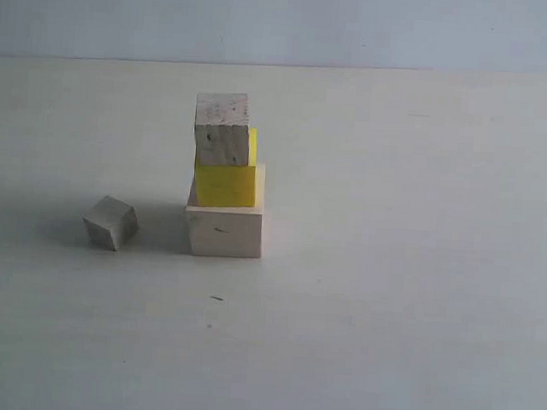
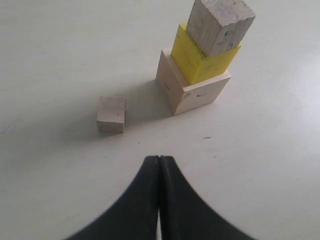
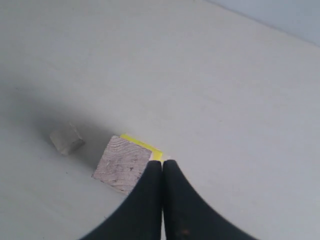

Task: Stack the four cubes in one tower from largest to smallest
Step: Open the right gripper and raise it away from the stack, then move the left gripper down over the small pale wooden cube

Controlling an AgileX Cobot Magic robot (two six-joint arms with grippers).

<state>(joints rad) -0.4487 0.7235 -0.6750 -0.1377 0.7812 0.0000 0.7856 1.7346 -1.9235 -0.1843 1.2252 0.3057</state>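
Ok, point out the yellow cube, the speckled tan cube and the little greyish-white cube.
yellow cube (image 1: 225, 185), exterior view, middle of its front face.
speckled tan cube (image 1: 223, 143), exterior view, on its front face.
greyish-white cube (image 2: 111, 111), left wrist view, middle of its top face.

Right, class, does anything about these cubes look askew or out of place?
The speckled tan cube sits off-centre on the yellow cube, leaving a yellow strip bare along one side. The smallest greyish-white cube is unstacked: it lies apart on the table, turned at an angle to the pale wood cube.
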